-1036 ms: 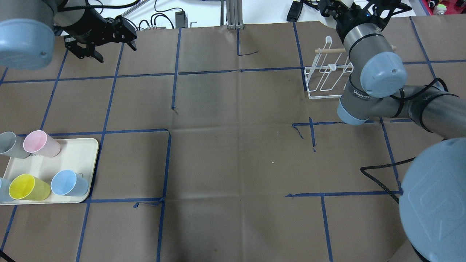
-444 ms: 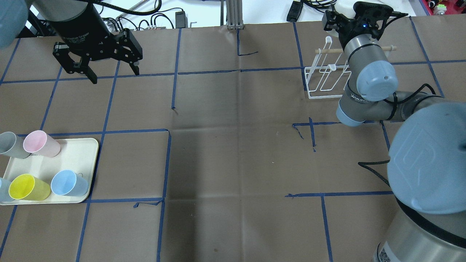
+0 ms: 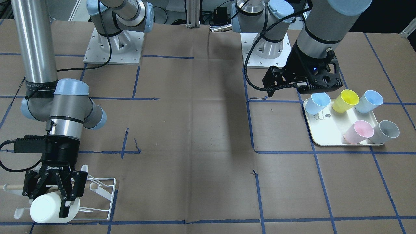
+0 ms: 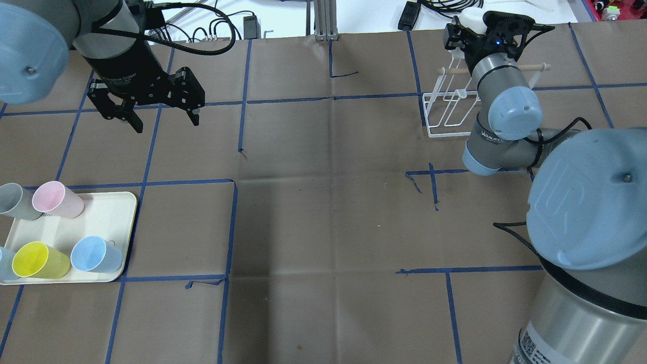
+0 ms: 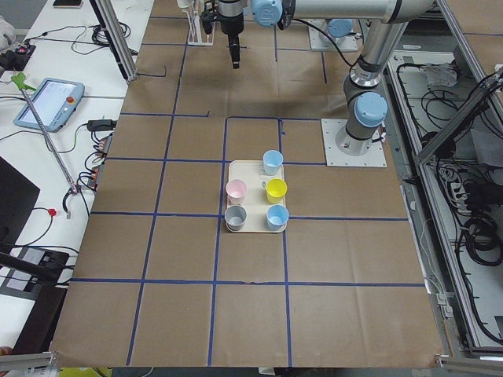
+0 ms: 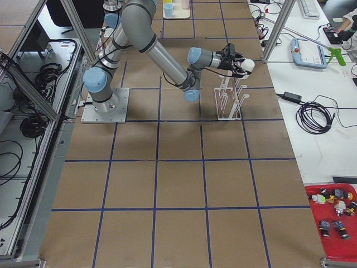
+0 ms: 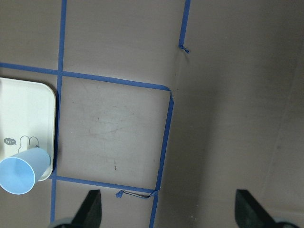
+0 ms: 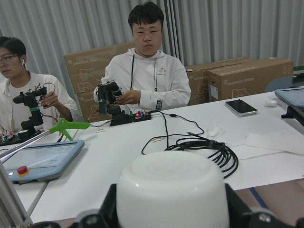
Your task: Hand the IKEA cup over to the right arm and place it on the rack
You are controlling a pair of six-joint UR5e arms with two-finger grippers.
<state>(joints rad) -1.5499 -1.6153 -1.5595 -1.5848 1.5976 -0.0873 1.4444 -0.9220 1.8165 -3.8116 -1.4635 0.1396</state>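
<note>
Brown-papered bench [image 4: 323, 227]. Far right, my right jaws grasp the white cup [image 3: 48, 208] at the rack [image 4: 451, 112]; left jaws hang released. Placing step, I judge: next, seat it on a prong.

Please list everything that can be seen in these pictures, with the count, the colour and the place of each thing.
white plastic cup: one, white, at the rack, held
white wire rack with wooden dowel: one, white, table's far edge, robot's right
cream rectangular tray: one, cream, robot's left
pale blue plastic cups: two, on the tray
yellow plastic cup: one, on the tray
pink plastic cup: one, on the tray
grey plastic cup: one, on the tray
brown paper table cover: one, blue tape grid
seated people: two, white tops, behind a white desk
left gripper: black, open, empty
right gripper: black, shut on the white cup
</note>
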